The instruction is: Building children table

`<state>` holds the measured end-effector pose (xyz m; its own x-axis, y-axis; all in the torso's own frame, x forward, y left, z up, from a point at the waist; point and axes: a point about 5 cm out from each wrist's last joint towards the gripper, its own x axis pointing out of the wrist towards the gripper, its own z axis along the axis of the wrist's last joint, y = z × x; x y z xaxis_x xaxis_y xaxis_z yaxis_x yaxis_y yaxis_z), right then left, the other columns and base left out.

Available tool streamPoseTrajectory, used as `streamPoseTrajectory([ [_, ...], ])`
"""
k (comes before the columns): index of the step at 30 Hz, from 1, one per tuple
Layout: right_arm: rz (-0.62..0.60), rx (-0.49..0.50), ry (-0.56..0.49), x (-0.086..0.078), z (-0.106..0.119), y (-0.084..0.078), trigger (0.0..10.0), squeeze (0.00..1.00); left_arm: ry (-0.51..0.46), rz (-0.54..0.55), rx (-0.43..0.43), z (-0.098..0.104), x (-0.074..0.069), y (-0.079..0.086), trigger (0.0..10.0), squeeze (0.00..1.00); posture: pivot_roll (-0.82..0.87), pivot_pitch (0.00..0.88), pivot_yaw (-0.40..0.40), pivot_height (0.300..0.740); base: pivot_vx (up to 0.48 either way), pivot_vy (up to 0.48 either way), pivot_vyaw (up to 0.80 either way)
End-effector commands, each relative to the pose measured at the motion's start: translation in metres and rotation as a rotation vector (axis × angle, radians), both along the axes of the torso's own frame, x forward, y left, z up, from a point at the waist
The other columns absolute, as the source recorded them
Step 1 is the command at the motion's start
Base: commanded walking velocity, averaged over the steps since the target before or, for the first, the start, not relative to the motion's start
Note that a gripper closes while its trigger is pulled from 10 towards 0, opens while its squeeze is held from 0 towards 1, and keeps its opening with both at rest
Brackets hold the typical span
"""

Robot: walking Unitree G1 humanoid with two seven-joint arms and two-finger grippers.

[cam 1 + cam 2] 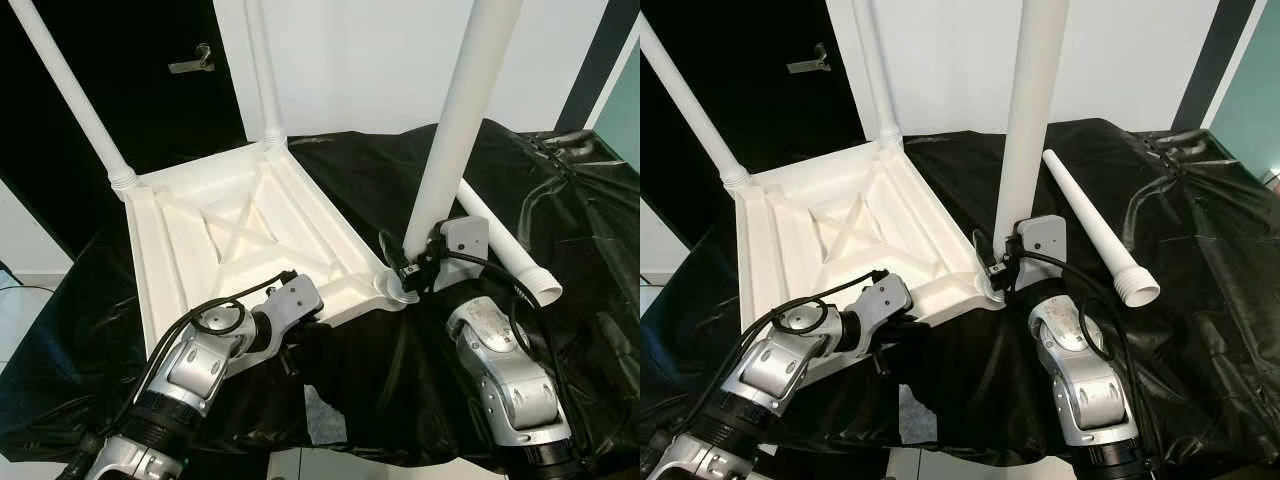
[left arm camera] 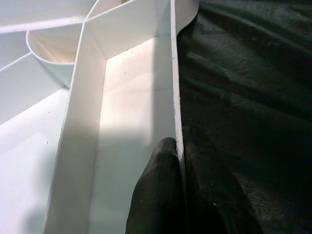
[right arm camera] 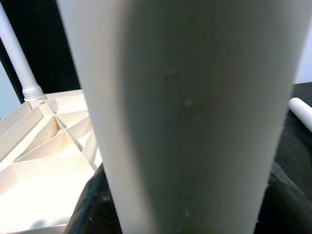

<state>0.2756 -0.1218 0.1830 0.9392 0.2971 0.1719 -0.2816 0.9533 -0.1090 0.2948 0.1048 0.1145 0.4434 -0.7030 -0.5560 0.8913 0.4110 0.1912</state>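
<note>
Head views: the upturned tabletop [image 1: 225, 235] lies on the black sheet [image 1: 560, 230]; the right gripper [image 1: 418, 268] clasps an upright leg [image 1: 455, 130] at the near corner socket (a spare leg [image 1: 1095, 225] lies beside). Left wrist view: the left gripper [image 2: 181, 187] pinches the tabletop's rim. Right wrist view: the leg looms close. Keep it plumb while twisting, I judge.
</note>
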Motion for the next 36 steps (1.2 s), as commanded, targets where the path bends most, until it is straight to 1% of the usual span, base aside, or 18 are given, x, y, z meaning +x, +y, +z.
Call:
streamPoseTrajectory([
  [1,0.009,-0.005,-0.016,0.002,0.003,0.001,10.0,0.0,-0.131,0.279,0.1,-0.001,0.012,0.031,10.0,0.81,0.02,0.0,0.074,0.74,0.0,0.0,0.0],
  [2,0.009,-0.005,-0.016,0.002,0.003,0.001,10.0,0.0,-0.131,0.279,0.1,-0.001,0.012,0.031,10.0,0.81,0.02,0.0,0.074,0.74,0.0,0.0,0.0],
  [3,0.009,-0.008,-0.016,0.002,0.003,0.0,10.0,0.0,-0.103,0.233,0.079,-0.002,0.007,0.027,10.0,1.0,0.02,0.0,0.074,0.74,0.0,0.0,0.0],
  [6,0.008,-0.011,-0.016,0.003,0.003,0.0,10.0,0.0,-0.075,0.149,0.052,-0.001,-0.002,0.021,10.0,1.0,0.02,0.0,0.074,0.74,0.0,0.0,0.0],
  [9,0.008,-0.016,-0.018,0.003,0.003,-0.001,10.0,0.0,-0.065,0.111,0.038,-0.001,-0.006,0.018,10.0,1.0,0.02,0.0,0.075,0.74,0.0,0.0,0.0],
  [10,0.008,-0.019,-0.022,0.004,0.004,-0.001,10.0,0.0,-0.051,0.067,0.006,0.002,-0.01,0.014,10.0,0.0,0.02,0.0,0.074,0.74,0.0,0.0,0.0],
  [12,0.007,-0.025,-0.031,0.008,0.007,-0.002,10.0,0.0,-0.022,-0.019,-0.096,0.012,-0.02,0.005,10.0,0.0,0.02,0.0,0.075,0.74,0.0,0.0,0.0],
  [13,0.007,-0.025,-0.031,0.008,0.007,-0.002,10.0,0.0,-0.022,-0.019,-0.096,0.012,-0.02,0.005,10.0,0.0,0.02,0.0,0.075,0.74,0.0,0.0,0.0],
  [15,0.007,-0.027,-0.037,0.012,0.009,-0.003,10.0,0.0,-0.003,-0.074,-0.17,0.021,-0.026,-0.001,10.0,0.0,0.02,0.0,0.075,0.74,0.0,0.0,0.0],
  [16,0.007,-0.027,-0.037,0.012,0.009,-0.003,10.0,0.0,-0.003,-0.074,-0.17,0.021,-0.026,-0.001,10.0,0.0,0.02,0.0,0.075,0.74,0.0,0.0,0.0],
  [17,0.008,-0.032,-0.041,0.015,0.01,-0.003,10.0,0.0,-0.003,-0.089,-0.203,0.025,-0.028,-0.003,10.0,0.0,0.02,0.0,0.077,0.74,0.0,0.0,0.0],
  [22,0.006,-0.035,-0.052,0.024,0.015,-0.002,10.0,0.0,-0.068,-0.079,-0.262,0.036,-0.028,-0.004,10.0,0.0,0.03,0.0,0.071,0.74,0.0,0.0,0.0],
  [25,-0.015,0.001,-0.038,0.031,0.012,-0.002,10.0,0.0,-0.138,-0.023,-0.307,0.045,-0.024,0.0,10.0,0.0,0.04,0.0,0.064,0.74,0.0,0.0,0.0],
  [27,-0.019,0.015,-0.03,0.032,0.011,-0.002,10.0,0.0,-0.146,-0.01,-0.316,0.046,-0.024,0.001,10.0,0.0,0.04,0.0,0.064,0.74,0.0,0.0,0.0],
  [31,-0.031,0.044,0.068,0.034,-0.014,-0.002,10.0,0.0,-0.156,-0.001,-0.338,0.05,-0.027,0.003,10.0,0.0,0.05,0.0,0.062,0.74,0.0,0.0,0.0],
  [32,-0.031,0.044,0.068,0.034,-0.014,-0.002,10.0,0.0,-0.156,-0.001,-0.338,0.05,-0.027,0.003,10.0,0.0,0.05,0.0,0.062,0.74,0.0,0.0,0.0],
  [33,-0.021,0.033,0.116,0.034,-0.028,0.0,10.0,0.0,-0.164,0.0,-0.344,0.052,-0.027,0.002,10.0,0.0,0.05,0.0,0.061,0.74,0.0,0.0,0.0],
  [36,-0.01,0.023,0.148,0.033,-0.036,0.002,10.0,0.0,-0.18,0.006,-0.345,0.053,-0.027,0.001,10.0,0.0,0.05,0.0,0.061,0.74,0.0,0.0,0.0],
])
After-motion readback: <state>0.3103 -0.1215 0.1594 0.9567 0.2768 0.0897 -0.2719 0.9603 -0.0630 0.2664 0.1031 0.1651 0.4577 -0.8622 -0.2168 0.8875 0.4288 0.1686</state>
